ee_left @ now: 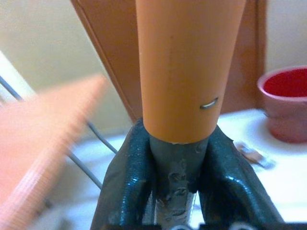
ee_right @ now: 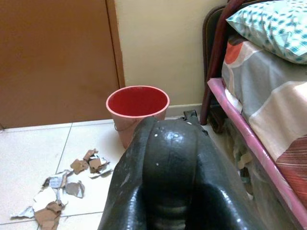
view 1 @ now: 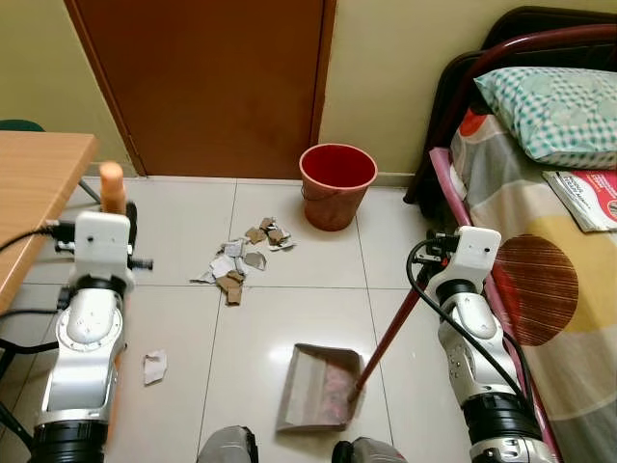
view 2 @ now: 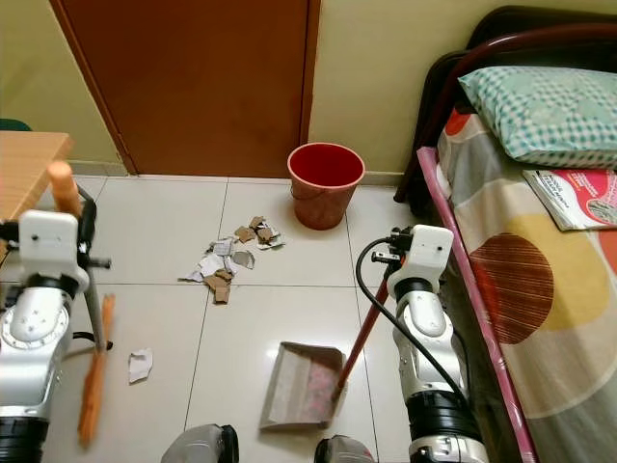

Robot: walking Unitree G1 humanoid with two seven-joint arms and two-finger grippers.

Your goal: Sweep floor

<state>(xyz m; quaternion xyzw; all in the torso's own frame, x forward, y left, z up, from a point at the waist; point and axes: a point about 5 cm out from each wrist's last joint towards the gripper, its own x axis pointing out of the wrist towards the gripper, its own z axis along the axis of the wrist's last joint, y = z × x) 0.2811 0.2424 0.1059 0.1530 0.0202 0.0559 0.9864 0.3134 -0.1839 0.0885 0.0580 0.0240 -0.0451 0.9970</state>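
A pile of torn paper and cardboard scraps [view 1: 241,258] lies on the white tile floor, with one stray scrap [view 1: 154,367] nearer me on the left. My left gripper [ee_left: 177,158] is shut on the broom's grey shaft just below the orange grip [view 1: 112,185], held upright at my left side. The broom's orange bristles [view 2: 93,386] hang low by the floor. A grey dustpan [view 1: 318,386] rests on the floor just in front of my feet. Its red handle [view 1: 390,333] slants up into my right gripper [ee_right: 168,143], whose black fingers are pressed together.
A red bucket [view 1: 337,183] stands by the wall beyond the scraps, next to a brown door [view 1: 202,77]. A bed [view 1: 540,251] with a pillow and a magazine runs along my right. A wooden table [view 1: 39,183] edges in on the left.
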